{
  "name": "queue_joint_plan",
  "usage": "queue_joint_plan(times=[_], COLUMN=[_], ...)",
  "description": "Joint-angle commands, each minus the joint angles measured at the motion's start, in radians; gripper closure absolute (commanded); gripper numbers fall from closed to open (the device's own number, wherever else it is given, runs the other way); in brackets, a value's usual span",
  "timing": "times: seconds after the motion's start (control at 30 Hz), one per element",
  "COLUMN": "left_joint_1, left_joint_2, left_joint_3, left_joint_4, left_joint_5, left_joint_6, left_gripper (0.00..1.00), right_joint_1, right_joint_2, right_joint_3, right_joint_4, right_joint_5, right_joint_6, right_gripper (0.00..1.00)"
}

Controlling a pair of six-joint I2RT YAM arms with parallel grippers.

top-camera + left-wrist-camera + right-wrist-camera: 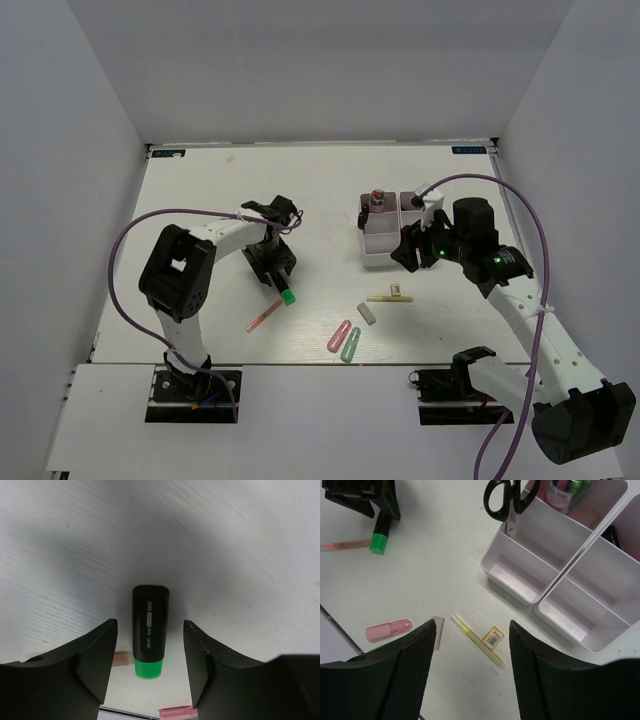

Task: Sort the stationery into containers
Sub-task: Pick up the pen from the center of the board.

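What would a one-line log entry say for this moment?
left gripper: open around green-ended highlighter | right gripper: open, empty, near trays

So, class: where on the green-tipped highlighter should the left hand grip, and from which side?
Grip the highlighter on its black barrel, mid-length, coming straight down from above. It lies flat on the table, and the open left hand has a finger along each long straight side, so closing should pinch it squarely.
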Motion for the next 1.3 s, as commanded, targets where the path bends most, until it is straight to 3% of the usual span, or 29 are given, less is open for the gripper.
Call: queue_joint_plan(times=[0.0, 0.37, 0.4, 0.47, 0.6, 0.63, 0.67, 0.7, 0.8, 0.83, 0.87, 0.9, 1.07, 1.17, 1.27], left_joint_1=[0.02, 0.04, 0.041, 0.043, 0.046, 0.046, 0.048, 0.048, 0.031, 0.022, -0.001, -0.03, -0.146, -0.205, -0.245], left_joint_2=[0.006, 0.063, 0.063, 0.068, 0.062, 0.054, 0.046, 0.033, -0.019, -0.03, -0.055, -0.058, -0.066, -0.067, -0.056], left_joint_3=[-0.016, -0.013, -0.013, -0.013, -0.007, -0.004, 0.01, 0.034, 0.12, 0.142, 0.232, 0.269, 0.539, 0.599, 0.636], left_joint_4=[0.034, 0.061, 0.06, 0.06, 0.048, 0.047, 0.04, 0.022, -0.014, -0.035, -0.055, -0.07, -0.098, 0.016, 0.133], left_joint_5=[0.027, 0.074, 0.079, 0.082, 0.093, 0.094, 0.093, 0.087, 0.068, 0.042, 0.025, 0.006, -0.07, -0.062, -0.009], left_joint_6=[-0.011, 0.003, 0.004, 0.007, 0.026, 0.044, 0.05, 0.059, 0.127, 0.174, 0.218, 0.26, 0.419, 0.517, 0.581], left_gripper=[0.34, 0.46, 0.49, 0.69, 0.9, 0.94, 1.0, 1.0, 1.0, 1.0, 1.0, 1.0, 1.0, 1.0, 1.0], right_joint_1=[-0.01, -0.029, -0.033, -0.033, -0.039, -0.039, -0.039, -0.039, -0.04, -0.043, -0.043, -0.049, -0.061, -0.073, -0.092], right_joint_2=[-0.006, -0.006, -0.006, -0.007, -0.012, -0.01, -0.012, -0.015, -0.024, -0.024, -0.024, -0.026, -0.027, -0.03, -0.033], right_joint_3=[-0.01, -0.005, -0.004, -0.005, -0.005, -0.007, -0.005, -0.004, 0.0, 0.0, -0.002, -0.005, -0.03, -0.036, -0.045], right_joint_4=[0.041, 0.038, 0.036, 0.038, 0.035, 0.035, 0.032, 0.027, 0.023, 0.023, 0.023, 0.03, 0.105, 0.142, 0.167], right_joint_5=[0.009, 0.007, 0.006, 0.006, 0.006, 0.009, 0.015, 0.021, 0.046, 0.072, 0.085, 0.104, 0.352, 0.531, 0.567], right_joint_6=[0.006, 0.009, 0.009, 0.012, 0.01, 0.007, -0.001, -0.007, -0.036, -0.04, -0.042, -0.033, -0.016, 0.004, 0.019], right_gripper=[0.37, 0.37, 0.37, 0.37, 0.37, 0.3, 0.16, 0.1, 0.11, 0.2, 0.68, 0.97, 1.0, 1.0, 1.0])
